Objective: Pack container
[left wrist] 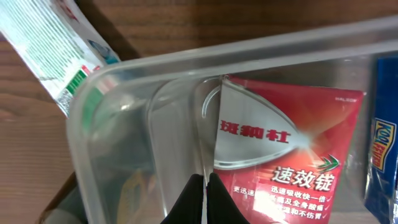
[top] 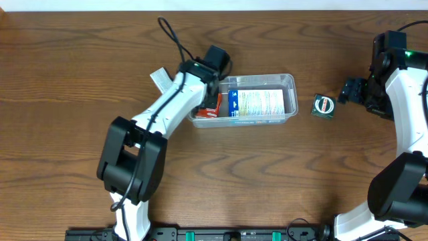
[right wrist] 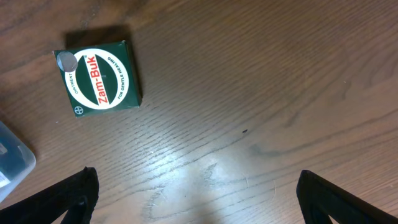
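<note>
The left wrist view shows the left gripper: its jaws are pressed closed, tips meeting, over the left end of the container. A red box lies in the container just ahead of the tips, and whether its edge is pinched cannot be told. A blue box is packed to the right of the jaws. A white packet lies outside the rim, ahead and left.

Overhead, the container is seen mid-table, its left end covered by the left arm.

The right gripper is spread wide, and a green box sits ahead-left, apart.
</note>
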### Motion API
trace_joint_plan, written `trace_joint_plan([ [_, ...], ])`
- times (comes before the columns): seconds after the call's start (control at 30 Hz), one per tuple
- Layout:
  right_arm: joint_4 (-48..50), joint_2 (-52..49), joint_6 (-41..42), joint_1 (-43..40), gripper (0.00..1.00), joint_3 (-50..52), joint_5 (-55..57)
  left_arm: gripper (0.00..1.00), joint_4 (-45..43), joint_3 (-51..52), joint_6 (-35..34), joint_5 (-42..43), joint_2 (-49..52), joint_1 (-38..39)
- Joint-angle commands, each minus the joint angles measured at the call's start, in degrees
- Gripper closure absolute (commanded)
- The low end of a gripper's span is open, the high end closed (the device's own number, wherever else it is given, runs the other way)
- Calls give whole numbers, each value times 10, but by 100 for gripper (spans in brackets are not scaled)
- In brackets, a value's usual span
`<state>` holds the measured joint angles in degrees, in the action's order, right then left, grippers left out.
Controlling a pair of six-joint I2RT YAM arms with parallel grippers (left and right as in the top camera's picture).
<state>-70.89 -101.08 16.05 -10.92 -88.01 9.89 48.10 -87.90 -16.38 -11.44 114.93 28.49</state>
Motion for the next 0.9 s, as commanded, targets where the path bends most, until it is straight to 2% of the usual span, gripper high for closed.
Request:
trace_joint_plan([
  [0.0, 0, 13, -5, -4, 1, 0, 2, 94, -2, -10, 16, -45, 7, 33],
  [0.2, 0, 13, -5, -4, 1, 0, 2, 94, -27, -10, 16, -45, 7, 63],
  [0.87, 0, 13, -5, -4, 1, 0, 2, 94, -59, -7, 13, -41, 9, 42],
])
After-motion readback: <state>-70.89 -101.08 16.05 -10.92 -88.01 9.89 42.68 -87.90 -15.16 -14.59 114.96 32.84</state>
